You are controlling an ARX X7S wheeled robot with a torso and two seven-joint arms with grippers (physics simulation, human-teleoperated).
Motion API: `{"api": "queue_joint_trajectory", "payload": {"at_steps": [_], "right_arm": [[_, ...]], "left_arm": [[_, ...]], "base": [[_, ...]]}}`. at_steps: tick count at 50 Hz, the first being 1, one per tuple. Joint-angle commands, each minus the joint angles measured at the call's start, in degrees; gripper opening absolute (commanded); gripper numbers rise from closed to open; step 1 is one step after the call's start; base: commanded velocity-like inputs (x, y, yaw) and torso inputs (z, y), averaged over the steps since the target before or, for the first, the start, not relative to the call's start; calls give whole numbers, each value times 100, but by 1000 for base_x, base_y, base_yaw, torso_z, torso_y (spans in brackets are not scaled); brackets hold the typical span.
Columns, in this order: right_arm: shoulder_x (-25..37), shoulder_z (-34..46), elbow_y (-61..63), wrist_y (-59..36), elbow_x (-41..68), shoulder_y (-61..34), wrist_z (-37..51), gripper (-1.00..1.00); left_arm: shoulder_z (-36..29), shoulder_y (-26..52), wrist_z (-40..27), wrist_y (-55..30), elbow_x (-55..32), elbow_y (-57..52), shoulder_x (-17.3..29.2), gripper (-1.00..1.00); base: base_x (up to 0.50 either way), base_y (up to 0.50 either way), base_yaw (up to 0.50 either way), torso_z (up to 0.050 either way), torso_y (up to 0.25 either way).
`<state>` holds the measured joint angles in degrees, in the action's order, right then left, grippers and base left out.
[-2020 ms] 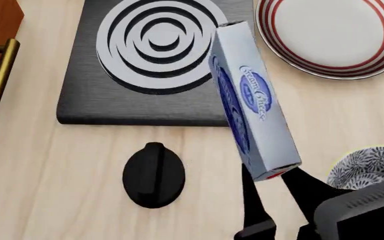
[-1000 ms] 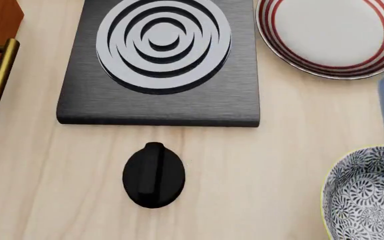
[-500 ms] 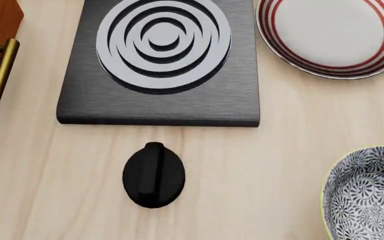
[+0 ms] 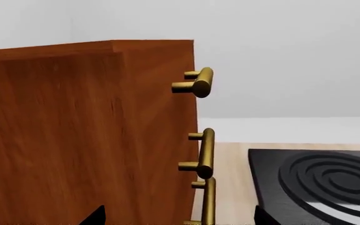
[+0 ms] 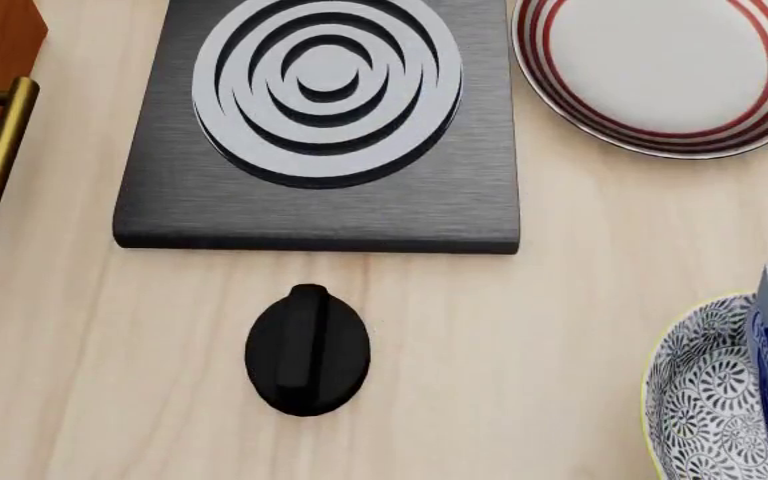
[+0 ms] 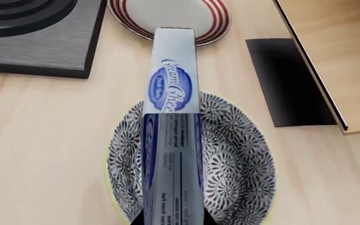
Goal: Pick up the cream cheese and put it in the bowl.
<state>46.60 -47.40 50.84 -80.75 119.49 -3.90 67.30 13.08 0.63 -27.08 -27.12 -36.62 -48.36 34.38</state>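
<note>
Pale wood counter carries a stove [image 5: 317, 125], plate [image 5: 664, 70] and bowl [image 6: 192, 161]. Over the bowl hangs the cream cheese [image 6: 170, 140], its near end clamped by the right gripper [image 6: 170, 220]; the left gripper's state I cannot tell. That box looks light, stiff and smooth, so holding its long sides seems best.

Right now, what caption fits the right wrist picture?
Right gripper holds cream cheese over the bowl.

Grey-blue cream cheese [image 6: 170, 140] box above floral bowl [image 6: 236, 159], held
</note>
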Motion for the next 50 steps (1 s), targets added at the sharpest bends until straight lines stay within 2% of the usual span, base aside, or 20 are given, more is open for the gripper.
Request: {"api": "queue_joint_trajectory", "payload": {"at_steps": [1,12,23,31,37,45,50], "right_arm": [[94,329,-47,92,-164,32,119,-100],[295,424,-56,324,-44,217,367,-100],[672,190,38,634,404,522,666,-100],[934,409,80,881,604,625,866,-100],[816,591,21,784,394,625,782,-100],[763,379,-25,715,399,753,731,-100],[530,452,-100,416,-10,757,574,-100]], "left_arm": [[-43,25,-4,21,35,72,-3,100],[-63,-10,11,70,60,105,-13,100],[-66,9,-28,41,36,47,19,100],[-39,-1,-34,55,29,47,37,100],[-98,21,12,109,83,168,17,100],[-140,-5,36,160,130,187,5,100],[-165,-12,50,183,135,214,-8,100]], "base": [[0,0,3,15,0],[0,0,0,0,0],[0,0,0,0,1],[0,0,0,0,0],[0,0,0,0,0],[0,0,0,0,1],[0,0,0,0,0]]}}
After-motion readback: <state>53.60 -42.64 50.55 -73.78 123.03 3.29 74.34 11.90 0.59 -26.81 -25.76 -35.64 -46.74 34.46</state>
